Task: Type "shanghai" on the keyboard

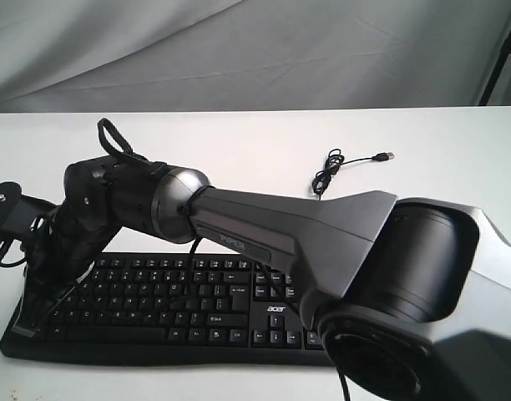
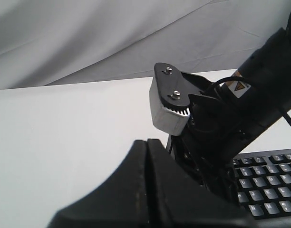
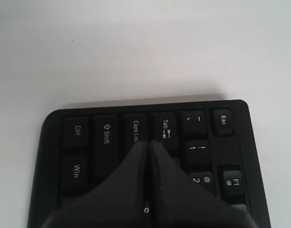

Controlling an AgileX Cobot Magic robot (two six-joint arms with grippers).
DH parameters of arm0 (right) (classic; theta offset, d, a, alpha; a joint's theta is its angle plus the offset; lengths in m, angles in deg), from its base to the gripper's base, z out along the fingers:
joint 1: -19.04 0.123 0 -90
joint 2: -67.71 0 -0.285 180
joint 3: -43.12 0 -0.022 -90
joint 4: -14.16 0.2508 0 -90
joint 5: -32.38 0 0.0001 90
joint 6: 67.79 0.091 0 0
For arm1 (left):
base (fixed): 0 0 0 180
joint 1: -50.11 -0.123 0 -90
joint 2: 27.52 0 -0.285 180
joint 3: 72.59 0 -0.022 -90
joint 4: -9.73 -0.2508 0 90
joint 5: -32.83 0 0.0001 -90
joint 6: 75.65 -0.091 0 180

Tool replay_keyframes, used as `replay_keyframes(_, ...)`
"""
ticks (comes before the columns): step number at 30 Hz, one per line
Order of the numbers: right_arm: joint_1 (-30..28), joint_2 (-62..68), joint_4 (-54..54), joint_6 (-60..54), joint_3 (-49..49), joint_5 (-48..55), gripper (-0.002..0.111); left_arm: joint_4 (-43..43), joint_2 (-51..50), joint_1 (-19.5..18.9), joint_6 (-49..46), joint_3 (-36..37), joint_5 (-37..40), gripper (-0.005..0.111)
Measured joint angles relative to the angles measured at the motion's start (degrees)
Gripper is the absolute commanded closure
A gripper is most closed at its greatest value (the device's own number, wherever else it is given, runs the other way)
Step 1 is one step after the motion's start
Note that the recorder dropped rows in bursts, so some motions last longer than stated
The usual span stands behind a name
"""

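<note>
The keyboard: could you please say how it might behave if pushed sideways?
The keyboard looks wide, flat and rigid, so it probably won't tip. On the smooth white table it may slide. The thin cable behind seems floppy.

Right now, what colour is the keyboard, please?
Black keyboard, white lettering; clearest in the right wrist view.

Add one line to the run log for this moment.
right gripper: shut, over keyboard left end by Caps Lock and Tab | left gripper: shut, off the keys | contact: cannot tell
</note>
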Motion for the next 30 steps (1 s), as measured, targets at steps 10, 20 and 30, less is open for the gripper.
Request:
replay_keyframes(10, 0.0, 1.82, 0.1, 0.5, 0.0, 0.0, 0.108, 0.0, 0.0, 0.0, 0.0, 0.0, 0.0, 0.107)
replay_keyframes(20, 0.0, 1.95, 0.2, 0.5, 0.0, 0.0, 0.108, 0.0, 0.0, 0.0, 0.0, 0.0, 0.0, 0.107)
replay_keyframes(30, 0.0, 1.95, 0.39, 0.64, 0.0, -0.11, 0.108, 0.0, 0.0, 0.0, 0.0, 0.0, 0.0, 0.107)
